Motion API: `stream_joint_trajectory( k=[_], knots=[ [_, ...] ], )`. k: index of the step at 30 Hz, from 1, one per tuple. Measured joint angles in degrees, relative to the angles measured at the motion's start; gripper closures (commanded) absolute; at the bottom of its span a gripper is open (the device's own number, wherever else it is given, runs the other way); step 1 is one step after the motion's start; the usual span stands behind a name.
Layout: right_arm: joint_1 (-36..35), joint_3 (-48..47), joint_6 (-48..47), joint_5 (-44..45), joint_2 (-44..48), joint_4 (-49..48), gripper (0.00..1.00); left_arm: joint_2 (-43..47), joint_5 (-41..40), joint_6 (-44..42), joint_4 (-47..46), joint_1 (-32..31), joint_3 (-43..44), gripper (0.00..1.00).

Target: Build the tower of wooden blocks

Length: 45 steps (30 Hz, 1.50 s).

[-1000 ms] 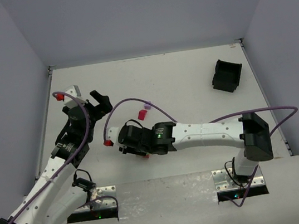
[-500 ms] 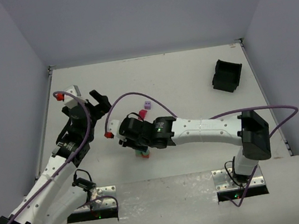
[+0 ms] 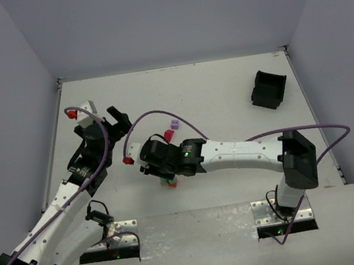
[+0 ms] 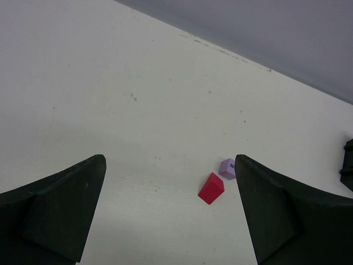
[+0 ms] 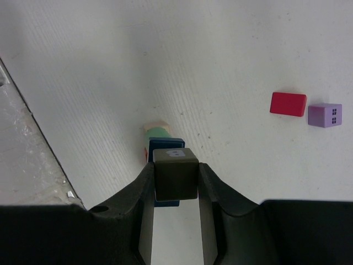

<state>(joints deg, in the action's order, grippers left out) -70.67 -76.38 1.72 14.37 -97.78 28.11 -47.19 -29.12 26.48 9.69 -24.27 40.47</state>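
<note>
Right gripper (image 5: 175, 187): pinching a dark green cube (image 5: 175, 174) between both fingers, holding it directly over the tower (image 5: 164, 141), low over the near-middle of the table (image 3: 223, 85).

Left gripper (image 4: 170, 171): standing spread wide, gripping nothing, hovering over bare table on the left side, well apart from the stack.

Rest, going down in size:

Black bin (image 3: 268, 89): sitting at the far right of the table, well apart from everything else.

Tower: standing close to the table's near edge, right under the right wrist. Showing blue on top, then green and tan, plus a sliver of red at the side in the right wrist view. Not showing whether the held cube is touching the blue block or hanging just above it.

Red block (image 5: 288, 104): lying flat on the table beyond the tower.

Purple cube (image 5: 324, 115): sitting just beside the red block, on the side away from the tower, with small dark squares showing on its top face. Both showing in the left wrist view too, framed between the spread fingers.
</note>
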Motion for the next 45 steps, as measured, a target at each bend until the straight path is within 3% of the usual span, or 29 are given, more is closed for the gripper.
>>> stream_joint_trajectory(
  k=[45],
  knots=[
    [0.4,-1.0,1.6,-1.2,-2.5,-0.2,0.74,-0.2,2.0,0.3,-0.9,0.0,-0.1,0.00]
  ],
)
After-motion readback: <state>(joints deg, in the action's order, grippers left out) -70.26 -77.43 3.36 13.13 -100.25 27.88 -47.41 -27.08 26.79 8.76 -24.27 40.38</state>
